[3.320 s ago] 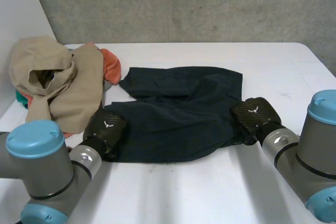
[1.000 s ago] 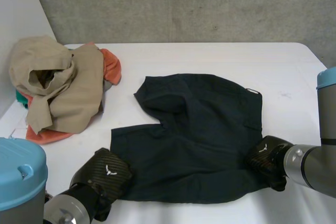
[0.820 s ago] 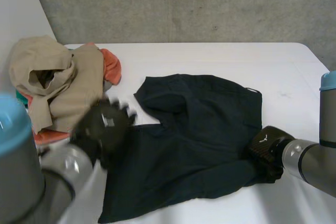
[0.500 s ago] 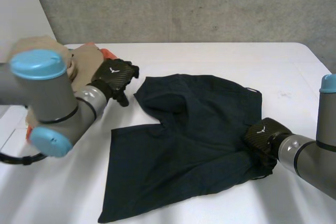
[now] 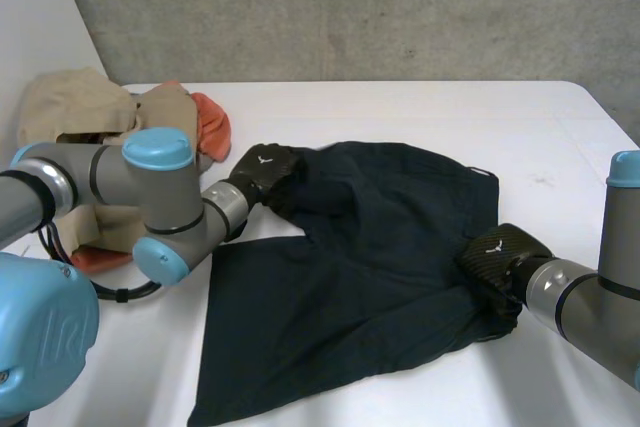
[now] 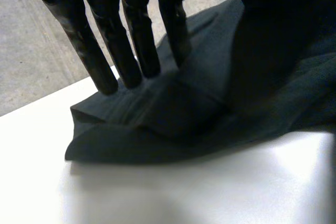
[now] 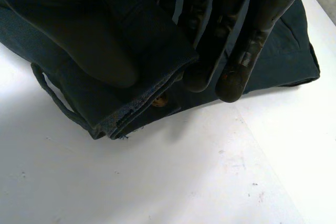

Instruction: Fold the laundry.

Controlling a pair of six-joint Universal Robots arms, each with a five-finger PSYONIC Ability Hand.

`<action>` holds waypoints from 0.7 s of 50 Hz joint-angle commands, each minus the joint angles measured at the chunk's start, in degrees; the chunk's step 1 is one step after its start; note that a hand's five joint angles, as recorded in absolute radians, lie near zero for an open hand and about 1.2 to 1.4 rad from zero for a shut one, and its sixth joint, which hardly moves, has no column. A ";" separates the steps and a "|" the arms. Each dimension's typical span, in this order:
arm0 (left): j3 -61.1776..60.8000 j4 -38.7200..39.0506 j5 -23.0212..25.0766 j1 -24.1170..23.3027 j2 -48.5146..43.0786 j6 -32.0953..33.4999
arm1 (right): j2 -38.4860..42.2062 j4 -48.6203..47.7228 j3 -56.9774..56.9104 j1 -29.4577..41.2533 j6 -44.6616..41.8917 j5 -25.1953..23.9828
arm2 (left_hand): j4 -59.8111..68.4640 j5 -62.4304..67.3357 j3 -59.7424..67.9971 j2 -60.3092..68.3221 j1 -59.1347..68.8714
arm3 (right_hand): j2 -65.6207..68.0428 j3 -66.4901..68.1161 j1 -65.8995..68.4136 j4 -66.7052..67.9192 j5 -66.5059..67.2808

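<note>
While the right hand (image 5: 497,252) pinched the shorts (image 5: 370,247) at 4 o'clock, the left hand (image 5: 264,169) pressed straight fingers on their 10 o'clock leg. Probably flattening; it'd need a grip next.

Dark navy fabric shorts (image 5: 370,247): plain, uniform; waistband edge lighter blue-grey.
Flat white table (image 5: 400,107): plain.
Crumpled beige garment (image 5: 70,107): plain.
Orange cloth (image 5: 212,122): plain.
Left hand (image 5: 262,169), right hand (image 5: 497,252): black, woven carbon pattern.
Rough concrete wall (image 5: 350,7): mottled grey.

Grey tubular arms (image 5: 110,182), light-blue caps (image 5: 157,147), black weave-patterned left hand (image 5: 262,169) and right hand (image 5: 497,252), white emblems.
</note>
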 commanded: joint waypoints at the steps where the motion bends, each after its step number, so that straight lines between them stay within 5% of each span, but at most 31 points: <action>1: 2.50 0.60 -2.39 -1.16 0.59 1.24 | 0.04 -0.54 0.07 0.00 -0.01 0.03 | 40.10 40.24 39.33 39.34 38.96 | 12.94 11.97 23.94 11.78 13.35; 10: 0.22 7.62 -4.95 -4.67 9.81 10.82 | 0.04 -0.54 0.07 -0.18 -0.01 -0.05 | 40.10 40.24 39.33 39.34 38.96 | 12.94 11.97 23.94 11.78 13.35; 21: 2.49 13.96 -4.86 -6.96 4.56 15.39 | 0.39 -0.54 0.25 -0.18 -0.01 -0.05 | 40.10 40.24 39.33 39.34 38.96 | 12.94 11.97 23.94 11.78 13.35; 24: 3.99 14.40 -4.77 -7.05 1.65 15.83 | 0.39 -0.54 0.43 -0.18 -0.01 -0.05 | 20.19 20.33 19.42 19.43 19.05 | 12.94 11.97 23.94 11.78 13.35; 26: 3.91 14.49 -4.51 -7.22 0.34 15.83 | 0.39 -0.63 0.60 -0.18 -0.01 -0.05 | -8.81 -8.67 -9.58 -9.57 -9.95 | 12.94 11.97 23.94 11.78 13.35; 30: 3.29 14.67 -5.03 -7.49 0.06 15.75 | 0.39 -0.63 0.60 -0.18 -0.01 -0.05 | -22.26 -22.12 -23.03 -23.02 -23.40 | 12.94 11.97 23.94 11.78 13.35; 35: 1.27 14.67 -6.09 -6.88 2.08 15.48 | 0.39 -0.63 0.60 -0.18 -0.01 -0.05 | -24.30 -24.16 -25.07 -25.06 -25.44 | 12.94 11.97 23.94 11.78 13.35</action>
